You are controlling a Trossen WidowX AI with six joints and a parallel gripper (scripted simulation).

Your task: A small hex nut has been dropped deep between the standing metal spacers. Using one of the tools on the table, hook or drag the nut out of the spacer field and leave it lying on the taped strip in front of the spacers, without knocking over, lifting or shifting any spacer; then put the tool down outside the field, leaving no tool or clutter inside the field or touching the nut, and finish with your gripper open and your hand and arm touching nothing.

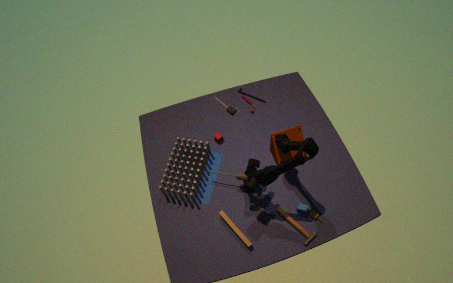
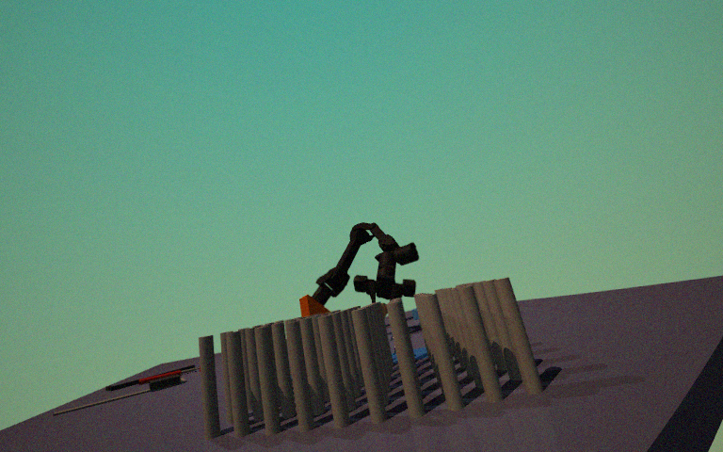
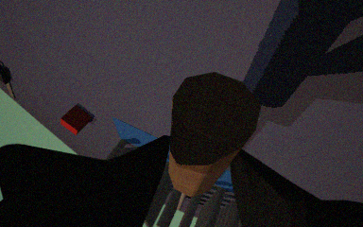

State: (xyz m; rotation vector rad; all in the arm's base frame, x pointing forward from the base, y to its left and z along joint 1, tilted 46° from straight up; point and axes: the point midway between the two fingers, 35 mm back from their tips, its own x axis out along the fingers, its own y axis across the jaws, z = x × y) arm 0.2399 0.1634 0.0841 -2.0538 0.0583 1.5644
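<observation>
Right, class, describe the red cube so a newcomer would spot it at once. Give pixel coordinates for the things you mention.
Find the block of standing metal spacers (image 1: pixel 189 162) (image 2: pixel 330 367), then the blue strip (image 1: pixel 213 177) (image 3: pixel 129 132) along its front. Just off one end of that strip sits the red cube (image 1: pixel 218 137) (image 3: pixel 77 119). It is chunky and bright, while its neighbours, the spacers, are thin grey posts.

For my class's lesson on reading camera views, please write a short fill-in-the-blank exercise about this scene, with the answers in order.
1. The tool is closed on a wooden ______.
2. The strip in front of the standing spacers is coloured ______.
3. The arm's wedge-shaped base is coloured ______.
4. The larger cube near the strip, seen from the top and wrist, is coloured ______.

Missing words: handle; blue; orange; red.
</observation>
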